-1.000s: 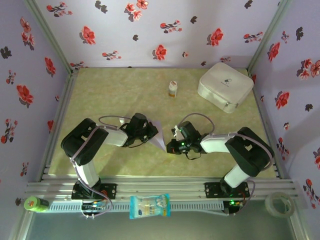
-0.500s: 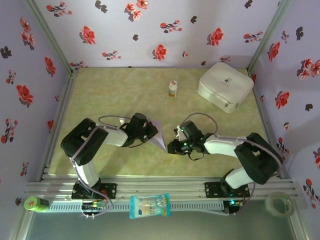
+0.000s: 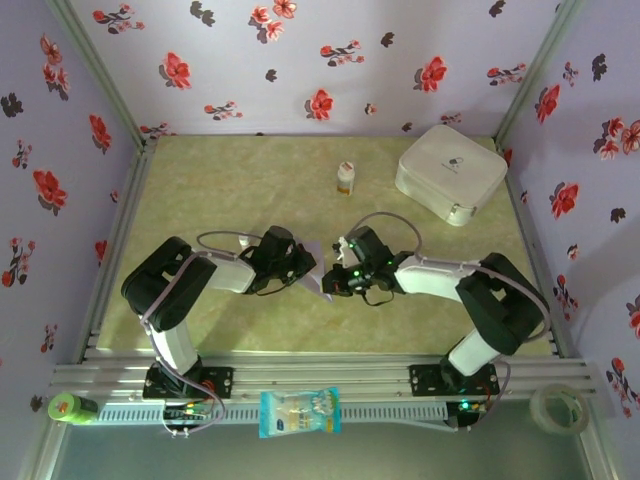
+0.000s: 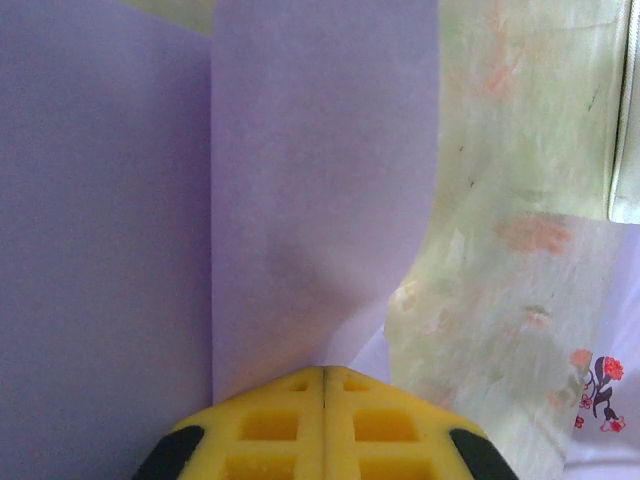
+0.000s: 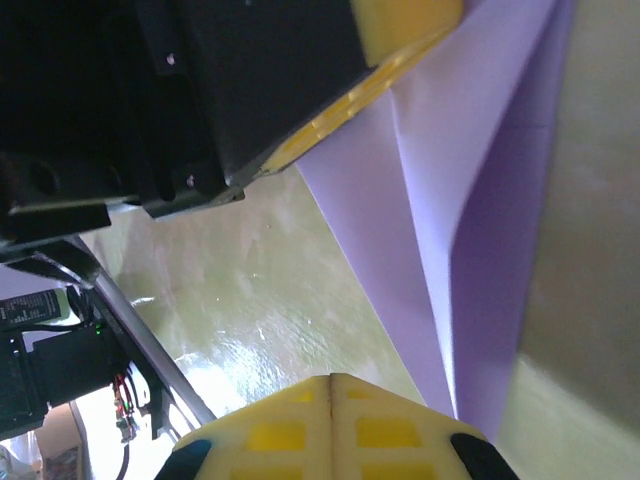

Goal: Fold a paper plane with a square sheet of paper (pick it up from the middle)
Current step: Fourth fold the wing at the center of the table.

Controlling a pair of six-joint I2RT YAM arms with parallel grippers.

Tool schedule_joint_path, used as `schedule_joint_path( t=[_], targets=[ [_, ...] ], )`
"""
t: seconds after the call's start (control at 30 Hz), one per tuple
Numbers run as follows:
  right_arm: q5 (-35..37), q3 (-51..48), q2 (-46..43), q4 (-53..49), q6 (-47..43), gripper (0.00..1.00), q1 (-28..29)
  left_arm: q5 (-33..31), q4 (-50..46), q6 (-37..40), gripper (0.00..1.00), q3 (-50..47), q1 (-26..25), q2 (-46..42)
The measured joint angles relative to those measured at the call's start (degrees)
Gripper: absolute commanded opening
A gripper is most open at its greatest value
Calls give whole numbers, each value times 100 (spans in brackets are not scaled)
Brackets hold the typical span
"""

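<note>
A: Well, where do we stand with the lavender sheet (image 3: 316,268)?

B: We see it partly folded, over the near half of the table (image 3: 230,190), between our two arms. Our left gripper (image 4: 322,385) has its yellow pads pressed together on one edge of the sheet, and a fold line runs up the paper away from them. Our right gripper (image 5: 330,395) has its pads together as well, just beside the sheet's pointed corner. We cannot tell whether it nips the paper or merely sits by it.

A: So what do we fear from here?

B: Three things, by our judgement. The sheet is thin and held at one edge, so a sideways shove from the right pincer could drag it out of the left pads or buckle it. A press that misses the existing fold would set a crooked crease. And our grippers are very near each other, so a careless advance could knock them together.

A: Anything we can read?

B: Nothing legible. The white case (image 3: 450,172) bears a small dark mark, the small white bottle (image 3: 345,179) a label, the snack packet (image 3: 299,412) some print, all too small for us
</note>
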Motion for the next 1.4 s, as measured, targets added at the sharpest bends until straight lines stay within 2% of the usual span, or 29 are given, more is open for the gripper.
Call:
schedule_joint_path(
  t=[0.47, 0.73, 1.03, 1.23, 1.4],
  targets=[
    [264, 28, 610, 33, -17, 2, 70, 0, -2, 0, 0, 0, 0, 0],
    [186, -315, 577, 638, 96, 2, 42, 0, -2, 0, 0, 0, 0, 0],
    [96, -693, 531, 1346, 286, 0, -13, -63, -389, 125, 14, 0, 0, -361],
    [81, -697, 531, 1368, 308, 0, -50, -66, -741, 396, 8, 15, -66, -1016],
    [76, -697, 531, 1370, 326, 0, -61, -59, -960, 507, 2, 13, -323, -1093]
  ],
)
